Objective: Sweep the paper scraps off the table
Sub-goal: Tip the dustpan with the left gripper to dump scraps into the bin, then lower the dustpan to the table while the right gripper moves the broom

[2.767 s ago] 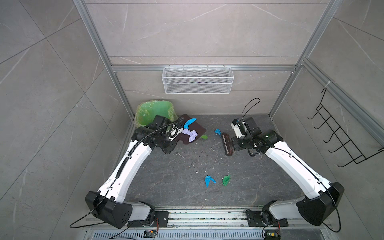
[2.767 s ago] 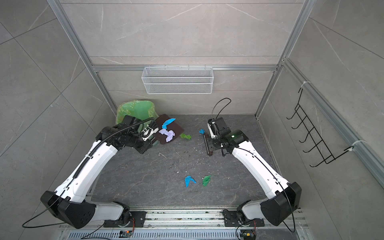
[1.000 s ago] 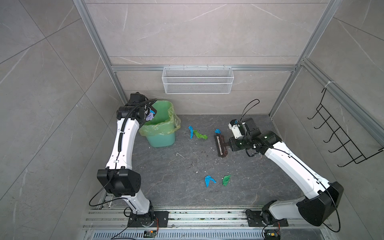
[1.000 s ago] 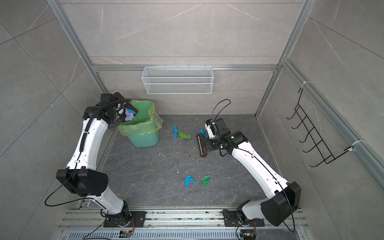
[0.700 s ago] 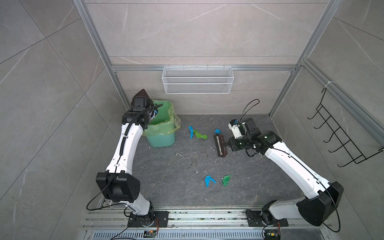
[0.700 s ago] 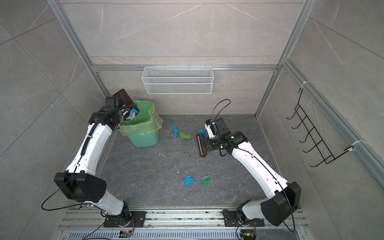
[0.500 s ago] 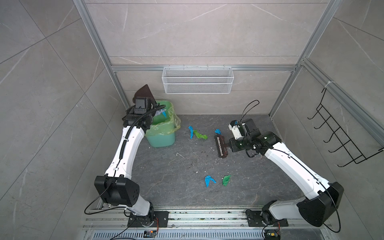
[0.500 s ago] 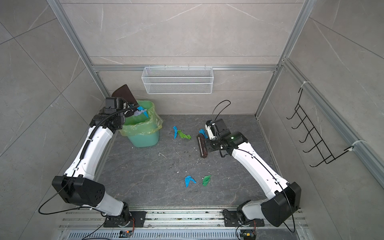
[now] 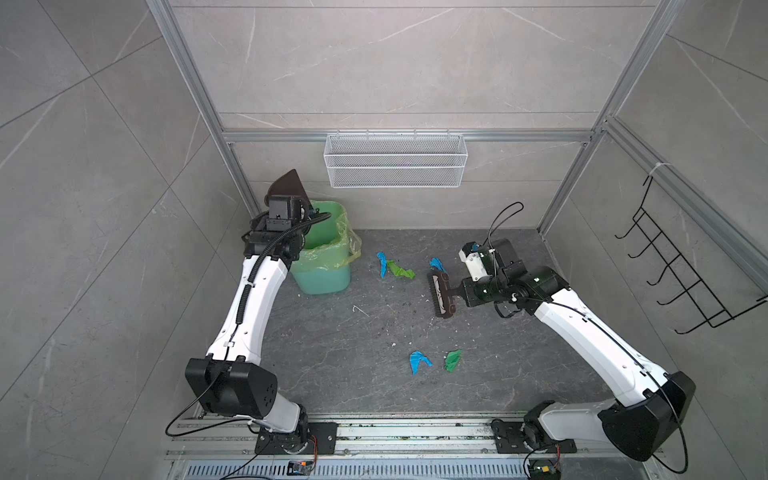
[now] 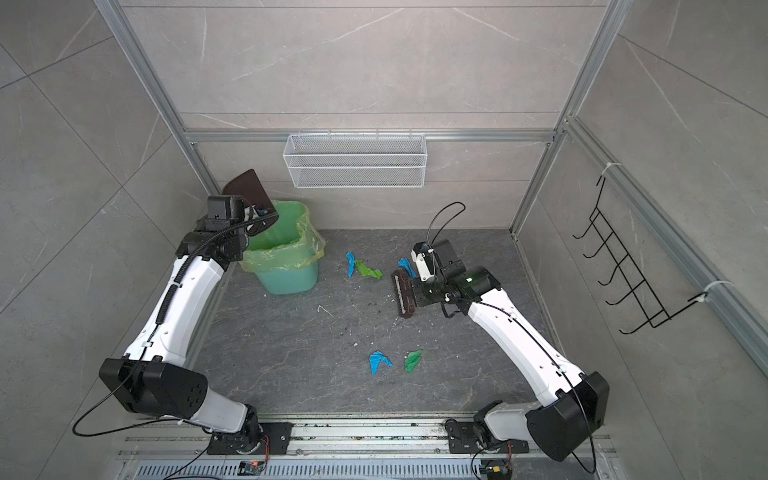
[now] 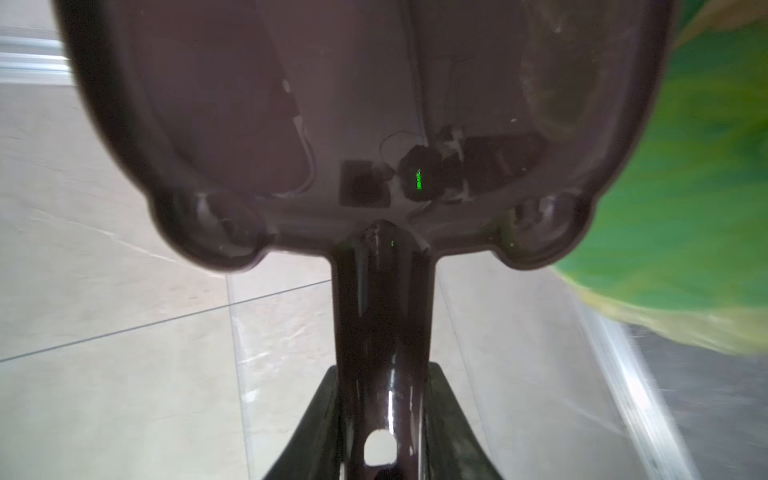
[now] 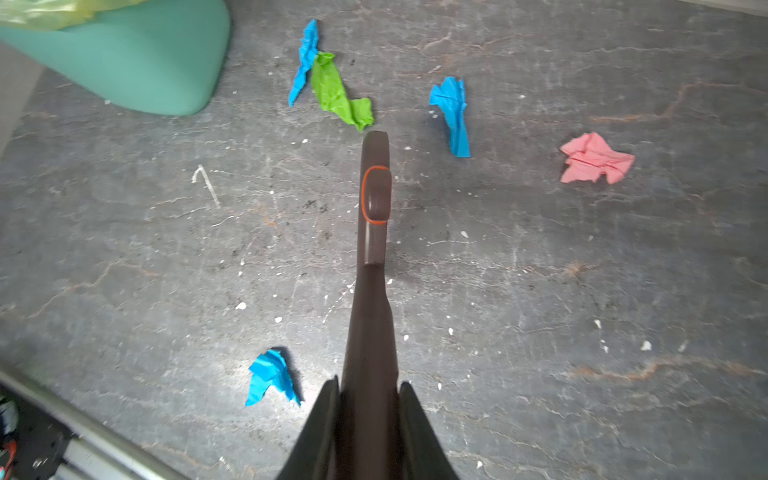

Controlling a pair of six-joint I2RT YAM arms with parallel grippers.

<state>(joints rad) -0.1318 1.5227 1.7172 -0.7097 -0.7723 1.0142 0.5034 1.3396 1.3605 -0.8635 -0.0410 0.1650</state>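
Left claw: clamped on the handle of the dark brown dustpan, which is raised and tilted over the back rim of the green-lined bin.
Right claw: closed on the handle of the brown brush. The brush head is low over the bench; I cannot tell if the bristles touch it.
Paper scraps: some lie on the bench; a purple and a blue one have been tipped into the bin.
Touching pair: one blue, one green, between the bin and the brush.
Far blue piece: just beside the far end of the brush head.
Front blue piece and front green piece: near each other, well apart from the brush.
Pink piece: seen in the right wrist view only.
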